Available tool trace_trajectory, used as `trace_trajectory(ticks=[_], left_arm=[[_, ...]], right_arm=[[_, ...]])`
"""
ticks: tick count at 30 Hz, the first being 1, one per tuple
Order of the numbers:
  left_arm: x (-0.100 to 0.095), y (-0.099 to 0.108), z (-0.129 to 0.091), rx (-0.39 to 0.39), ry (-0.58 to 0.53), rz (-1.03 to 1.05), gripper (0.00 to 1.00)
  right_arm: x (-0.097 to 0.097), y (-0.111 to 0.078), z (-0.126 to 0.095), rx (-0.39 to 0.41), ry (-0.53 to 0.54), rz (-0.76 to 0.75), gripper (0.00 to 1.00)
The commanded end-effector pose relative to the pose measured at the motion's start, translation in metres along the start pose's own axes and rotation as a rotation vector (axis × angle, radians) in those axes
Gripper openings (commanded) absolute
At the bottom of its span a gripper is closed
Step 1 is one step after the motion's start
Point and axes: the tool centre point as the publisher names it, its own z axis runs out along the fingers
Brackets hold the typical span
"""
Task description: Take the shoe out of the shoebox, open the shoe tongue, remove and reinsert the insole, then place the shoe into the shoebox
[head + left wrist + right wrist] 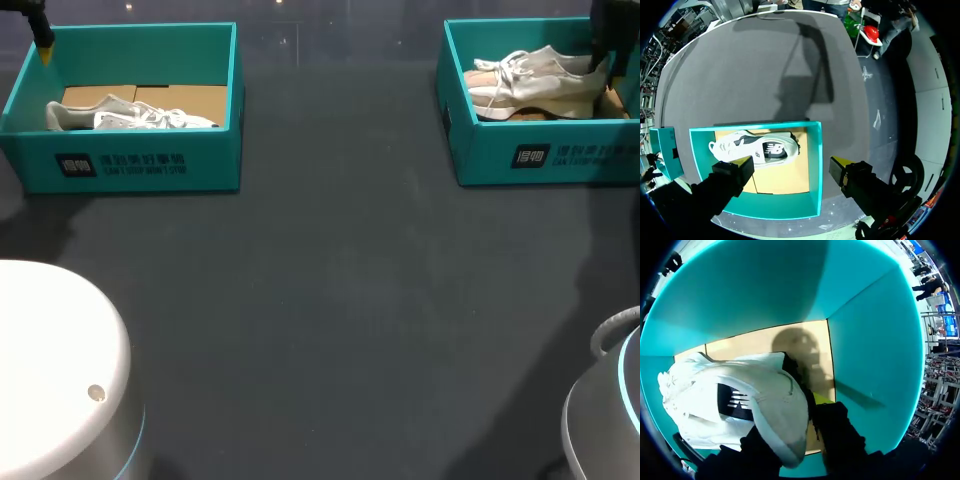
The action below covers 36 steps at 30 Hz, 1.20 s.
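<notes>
Right gripper (795, 422) at heel of shoe (740, 390)
Shoe stretches lengthwise away from it; can't tell if it's clamped. Left gripper (790, 165) hangs open.

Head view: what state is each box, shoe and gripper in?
Left teal cardboard shoebox: open.
White lace-up shoe: inside it, on its side.
Right teal cardboard shoebox: open.
Pale grey shoe: inside it, on its side.
Left gripper: open, above box.
Right gripper: at grey shoe's heel, grip unclear.

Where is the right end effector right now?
The right end effector is at the head view's far right, down in the right shoebox at the heel of the white shoe.
</notes>
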Motion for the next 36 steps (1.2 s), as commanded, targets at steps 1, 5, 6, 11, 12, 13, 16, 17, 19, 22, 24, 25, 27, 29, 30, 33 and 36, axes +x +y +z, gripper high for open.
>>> trace_trajectory(ticks=[1, 5, 6, 11, 12, 13, 16, 17, 19, 22, 24, 25, 27, 29, 30, 33, 36], left_arm=[[0.0, 0.0, 0.0, -0.001, 0.001, 0.001, 1.0], [0.0, 0.0, 0.0, -0.001, 0.001, 0.001, 1.0], [0.0, 0.0, 0.0, -0.001, 0.001, 0.001, 1.0], [0.0, 0.0, 0.0, -0.001, 0.001, 0.001, 1.0], [0.0, 0.0, 0.0, -0.001, 0.001, 0.001, 1.0], [0.0, 0.0, 0.0, -0.001, 0.001, 0.001, 1.0], [0.0, 0.0, 0.0, -0.001, 0.001, 0.001, 1.0], [0.0, 0.0, 0.0, -0.001, 0.001, 0.001, 1.0], [0.0, 0.0, 0.0, -0.001, 0.001, 0.001, 1.0], [0.0, 0.0, 0.0, -0.001, 0.001, 0.001, 1.0], [0.0, 0.0, 0.0, -0.001, 0.001, 0.001, 1.0], [0.0, 0.0, 0.0, -0.001, 0.001, 0.001, 1.0], [0.0, 0.0, 0.0, -0.001, 0.001, 0.001, 1.0], [0.0, 0.0, 0.0, -0.001, 0.001, 0.001, 1.0], [0.0, 0.0, 0.0, -0.001, 0.001, 0.001, 1.0], [0.0, 0.0, 0.0, -0.001, 0.001, 0.001, 1.0], [0.0, 0.0, 0.0, -0.001, 0.001, 0.001, 1.0]], right_arm=[[0.006, 0.002, -0.001, 0.005, -0.002, 0.002, 0.0], [0.004, 0.002, -0.004, 0.0, -0.007, 0.004, 0.0], [0.003, 0.002, -0.006, -0.002, -0.009, 0.005, 0.0], [-0.002, 0.002, -0.017, -0.019, -0.032, 0.013, 0.0], [-0.003, 0.002, -0.02, -0.026, -0.037, 0.015, 0.0], [-0.005, 0.003, -0.023, -0.031, -0.044, 0.015, 0.0], [-0.01, 0.003, -0.031, -0.048, -0.053, 0.021, 0.0], [-0.012, 0.003, -0.033, -0.052, -0.057, 0.023, 0.0], [-0.015, 0.004, -0.036, -0.059, -0.065, 0.027, 0.0], [-0.02, 0.005, -0.039, -0.065, -0.073, 0.027, 0.0], [-0.022, 0.005, -0.04, -0.065, -0.075, 0.028, 0.0], [-0.023, 0.005, -0.041, -0.065, -0.077, 0.029, 0.0], [-0.026, 0.005, -0.043, -0.066, -0.081, 0.032, 0.0], [-0.028, 0.005, -0.045, -0.068, -0.084, 0.034, 0.0], [-0.029, 0.005, -0.047, -0.068, -0.085, 0.035, 0.0], [-0.032, 0.004, -0.053, -0.054, -0.101, 0.045, 0.0], [-0.037, 0.002, -0.061, -0.048, -0.108, 0.055, 0.0]])
